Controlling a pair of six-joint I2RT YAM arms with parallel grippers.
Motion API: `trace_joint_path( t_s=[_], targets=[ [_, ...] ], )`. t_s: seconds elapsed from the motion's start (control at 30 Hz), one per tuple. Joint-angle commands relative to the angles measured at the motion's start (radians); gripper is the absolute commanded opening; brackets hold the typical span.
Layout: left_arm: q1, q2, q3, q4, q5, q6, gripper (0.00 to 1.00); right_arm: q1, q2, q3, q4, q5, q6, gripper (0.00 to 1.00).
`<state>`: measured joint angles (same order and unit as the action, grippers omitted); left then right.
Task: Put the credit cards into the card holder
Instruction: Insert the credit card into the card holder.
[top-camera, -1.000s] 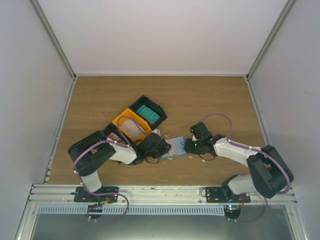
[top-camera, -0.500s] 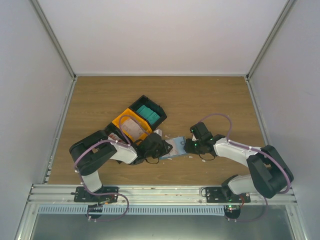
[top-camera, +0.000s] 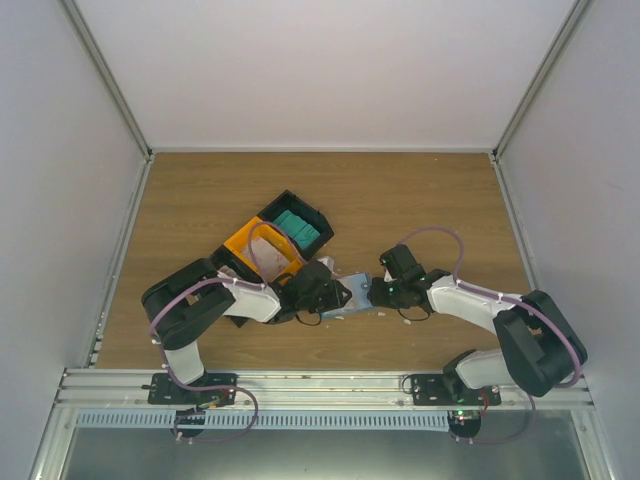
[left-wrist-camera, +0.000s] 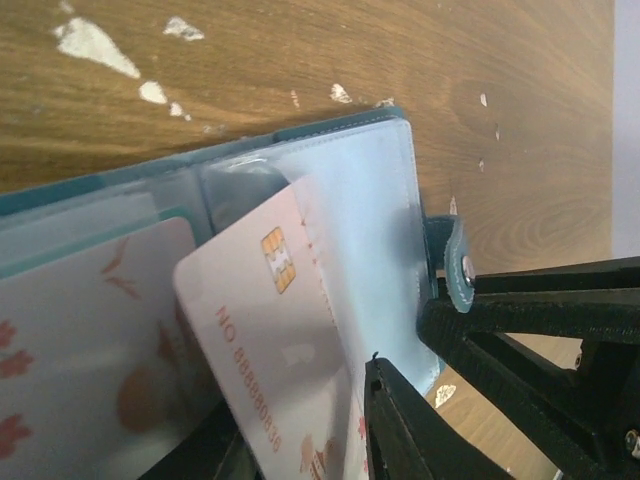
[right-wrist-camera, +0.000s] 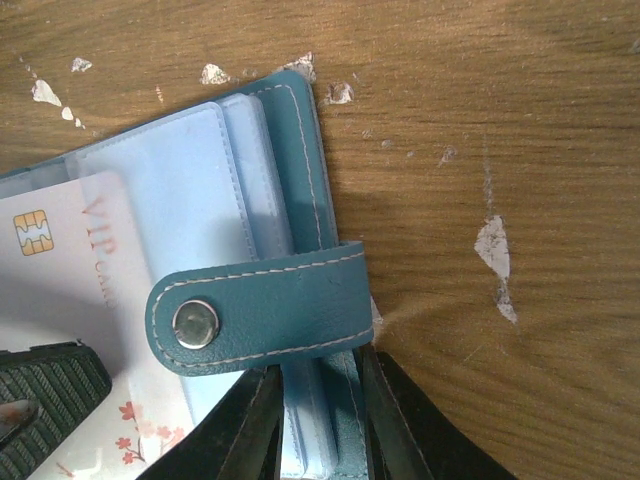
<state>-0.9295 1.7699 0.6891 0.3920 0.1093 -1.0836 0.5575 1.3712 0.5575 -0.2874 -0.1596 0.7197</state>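
Holder (top-camera: 352, 295) lies open at centre of the top view, its edge clamped by the right gripper (right-wrist-camera: 315, 430). Card (left-wrist-camera: 270, 340) sits partly in a sleeve; the left gripper's (top-camera: 328, 292) hold cannot be determined. Risk: a skewed card jams at the sleeve mouth or slips out.

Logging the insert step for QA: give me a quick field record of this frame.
card holder: open on table, snap tab folded over
chip card: partly inside a clear sleeve
right gripper: clamped on holder edge by tab
left gripper: at card's outer end, grip unclear
black-and-orange bin: teal card holders in one compartment
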Motion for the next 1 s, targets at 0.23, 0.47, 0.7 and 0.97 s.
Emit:
trace_joint_path(
  t_s=[0.23,0.47,0.7,0.97],
  targets=[
    [-0.015,-0.061,0.033,-0.206,0.014,0.101,0.5,0.019,0.031,-0.042,-0.075,-0.015,0.009,0.24],
    [-0.015,-0.096,0.015,-0.205,0.051,0.082,0.63,0.017,0.029,-0.045,-0.058,-0.037,0.011,0.24],
    [-0.014,-0.132,0.021,-0.259,0.019,0.073,0.69,0.018,0.02,-0.048,-0.057,-0.041,0.013,0.24],
    [-0.014,-0.175,0.007,-0.327,0.0,0.054,0.75,0.017,0.022,-0.051,-0.053,-0.042,0.014,0.23]
  ],
)
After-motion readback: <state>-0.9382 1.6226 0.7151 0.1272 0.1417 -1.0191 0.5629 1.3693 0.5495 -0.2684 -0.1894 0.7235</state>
